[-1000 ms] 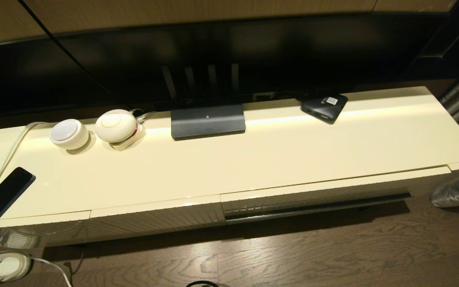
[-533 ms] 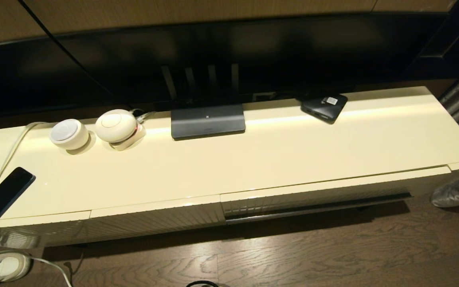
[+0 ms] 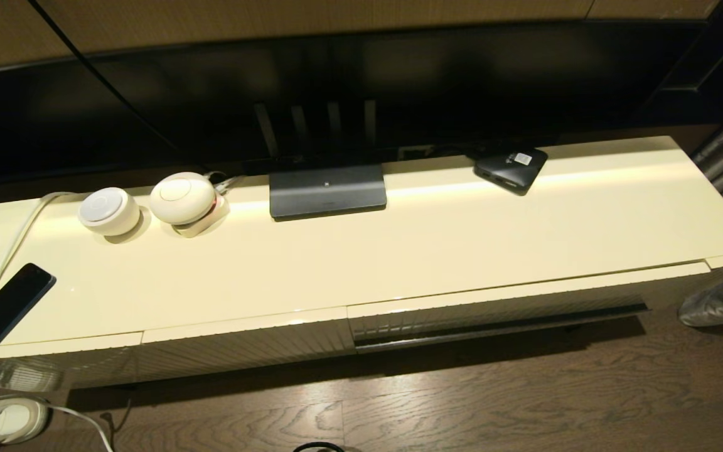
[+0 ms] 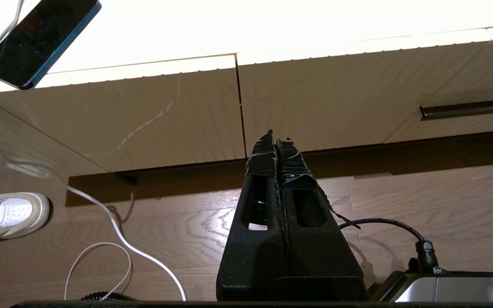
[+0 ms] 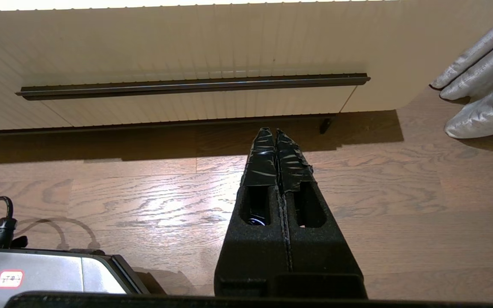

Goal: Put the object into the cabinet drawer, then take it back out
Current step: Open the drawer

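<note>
With no umbrella in sight, both grippers, left [image 4: 275,139] and right [image 5: 271,130], hang pinched empty before the drawer [image 3: 499,311], whose dark underside strip [image 5: 193,85] looks the only rigid purchase.

Glossy cream cabinet top [image 3: 399,251], wood-grain floor [image 3: 524,402]

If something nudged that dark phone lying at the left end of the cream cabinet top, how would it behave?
The phone would probably slide rather than roll, since it lies flat on the glossy cabinet top. It lies right at the front edge, so a forward push might drop it. Its white cable might tug it.
</note>
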Available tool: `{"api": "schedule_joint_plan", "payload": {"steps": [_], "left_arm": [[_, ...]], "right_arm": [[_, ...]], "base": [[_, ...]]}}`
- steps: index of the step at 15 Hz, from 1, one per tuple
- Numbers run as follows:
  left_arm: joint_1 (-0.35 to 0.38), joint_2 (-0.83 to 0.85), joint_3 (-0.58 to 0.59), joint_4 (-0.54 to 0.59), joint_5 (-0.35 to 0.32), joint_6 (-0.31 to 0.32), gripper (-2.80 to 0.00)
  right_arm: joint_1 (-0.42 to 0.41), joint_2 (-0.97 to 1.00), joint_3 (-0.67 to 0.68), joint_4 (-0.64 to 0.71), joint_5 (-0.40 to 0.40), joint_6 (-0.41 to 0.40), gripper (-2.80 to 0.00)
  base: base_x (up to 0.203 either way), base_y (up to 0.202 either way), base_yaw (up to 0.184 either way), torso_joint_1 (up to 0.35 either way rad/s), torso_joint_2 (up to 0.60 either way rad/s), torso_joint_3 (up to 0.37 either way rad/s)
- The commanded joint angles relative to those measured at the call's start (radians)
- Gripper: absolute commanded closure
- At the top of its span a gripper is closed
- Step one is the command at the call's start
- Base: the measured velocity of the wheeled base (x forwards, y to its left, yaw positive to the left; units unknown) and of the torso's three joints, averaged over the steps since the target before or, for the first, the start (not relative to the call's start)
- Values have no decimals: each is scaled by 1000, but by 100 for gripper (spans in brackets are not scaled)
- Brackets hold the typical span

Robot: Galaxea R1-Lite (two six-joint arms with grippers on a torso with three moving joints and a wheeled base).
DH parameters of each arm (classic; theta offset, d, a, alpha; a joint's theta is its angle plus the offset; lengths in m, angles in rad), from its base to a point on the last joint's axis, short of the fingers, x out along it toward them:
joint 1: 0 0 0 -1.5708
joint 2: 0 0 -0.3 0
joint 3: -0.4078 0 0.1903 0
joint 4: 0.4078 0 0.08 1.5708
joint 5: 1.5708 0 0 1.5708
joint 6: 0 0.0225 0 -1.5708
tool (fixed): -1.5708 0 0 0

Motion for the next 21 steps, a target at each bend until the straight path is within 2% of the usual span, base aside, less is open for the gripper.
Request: {"api": "schedule_joint_plan", "payload": {"steps": [1, 10, 12, 13, 16, 21], "left_arm": [[0, 1, 3, 1, 0, 0, 0], [0, 1, 3, -1, 0, 0, 0], [0, 1, 3, 0, 0, 0, 0], [0, 1, 3, 0, 0, 0, 0], [0, 1, 3, -1, 0, 0, 0], [0, 1, 3, -1, 0, 0, 0]], "right_arm": [[0, 1, 0, -1, 1, 7, 0], [0, -1, -5, 9, -5, 7, 0], [0, -1, -39, 29, -12, 1, 0], [0, 1, -86, 64, -16, -1, 0], [0, 54, -283, 283, 1, -5, 0], [-1, 358, -583, 322, 28, -43, 0]], "base": [[0, 0, 0, 0, 0, 0], [0, 0, 0, 0, 0, 0], [0, 0, 0, 0, 0, 0], [0, 0, 0, 0, 0, 0], [0, 0, 0, 0, 0, 0], [0, 0, 0, 0, 0, 0]]}}
